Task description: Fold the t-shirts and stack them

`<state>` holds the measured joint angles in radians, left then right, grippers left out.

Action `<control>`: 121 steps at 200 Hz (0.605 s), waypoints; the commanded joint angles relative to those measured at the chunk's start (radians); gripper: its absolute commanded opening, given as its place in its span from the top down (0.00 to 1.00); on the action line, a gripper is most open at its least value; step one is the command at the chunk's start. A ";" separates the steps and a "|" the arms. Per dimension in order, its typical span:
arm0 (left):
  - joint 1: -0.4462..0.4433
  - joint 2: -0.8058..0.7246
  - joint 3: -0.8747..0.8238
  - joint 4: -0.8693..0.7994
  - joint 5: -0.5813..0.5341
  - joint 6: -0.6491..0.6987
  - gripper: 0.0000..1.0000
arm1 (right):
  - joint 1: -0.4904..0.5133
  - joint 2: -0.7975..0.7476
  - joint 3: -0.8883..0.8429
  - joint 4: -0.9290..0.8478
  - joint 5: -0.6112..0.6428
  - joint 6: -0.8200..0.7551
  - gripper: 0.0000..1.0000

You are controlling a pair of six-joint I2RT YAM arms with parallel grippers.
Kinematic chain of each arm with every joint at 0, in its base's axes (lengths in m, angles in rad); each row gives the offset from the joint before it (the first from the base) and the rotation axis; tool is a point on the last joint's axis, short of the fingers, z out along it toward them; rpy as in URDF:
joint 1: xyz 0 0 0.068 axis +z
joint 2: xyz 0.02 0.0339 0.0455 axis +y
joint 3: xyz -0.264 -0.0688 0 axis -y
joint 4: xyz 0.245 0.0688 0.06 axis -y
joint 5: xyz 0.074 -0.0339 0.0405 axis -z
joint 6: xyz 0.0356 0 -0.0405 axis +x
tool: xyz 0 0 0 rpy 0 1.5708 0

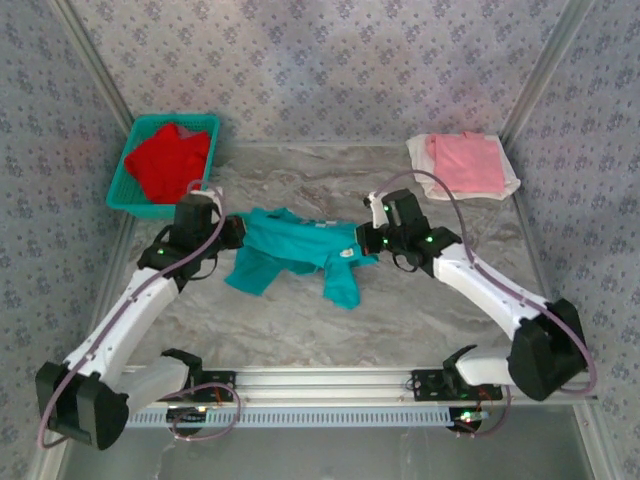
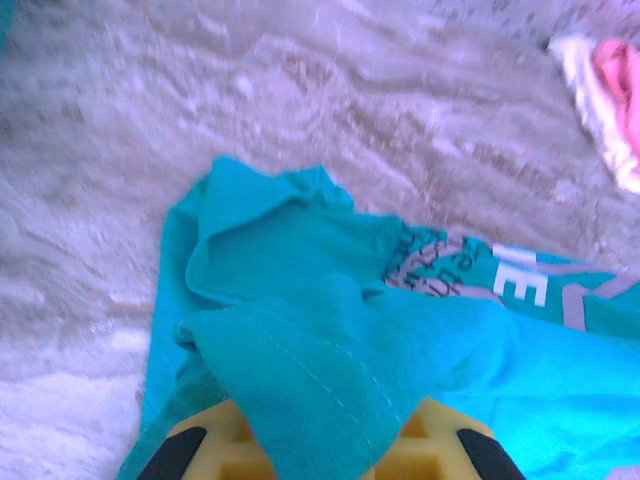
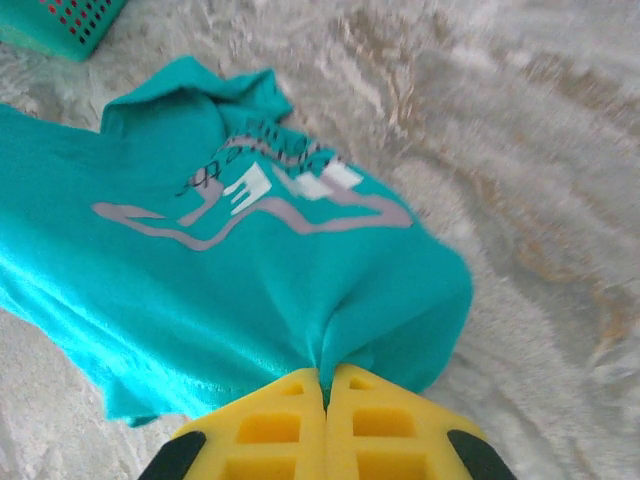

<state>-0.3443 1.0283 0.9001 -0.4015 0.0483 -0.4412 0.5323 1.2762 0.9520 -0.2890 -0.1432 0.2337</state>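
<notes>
And the right gripper [image 3: 325, 395] is pinched tight on a bunched edge of the teal t-shirt [image 3: 230, 250], pads meeting with cloth squeezed between. The left gripper [image 1: 232, 232] looks clamped on the opposite edge, fabric draped over its pads; so the shirt spans claw to claw, loose ends drooping below them onto the table [image 1: 420, 320], probably to spread it flat for a first fold. Beyond the right claw the pink t-shirt [image 1: 470, 162] lies on the white t-shirt [image 1: 420, 150]; beyond the left, the red t-shirt [image 1: 165, 160] sits in its basket [image 1: 120, 192].
</notes>
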 commanded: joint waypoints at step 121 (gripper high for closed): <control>0.002 -0.128 0.652 -0.222 0.082 0.253 1.00 | 0.193 -0.428 0.111 -0.093 0.070 -0.160 1.00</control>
<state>-0.3431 0.8406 1.4063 -0.5945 0.1432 -0.2470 0.7155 0.8677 1.0199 -0.3447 -0.1448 0.0528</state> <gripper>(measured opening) 0.045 0.066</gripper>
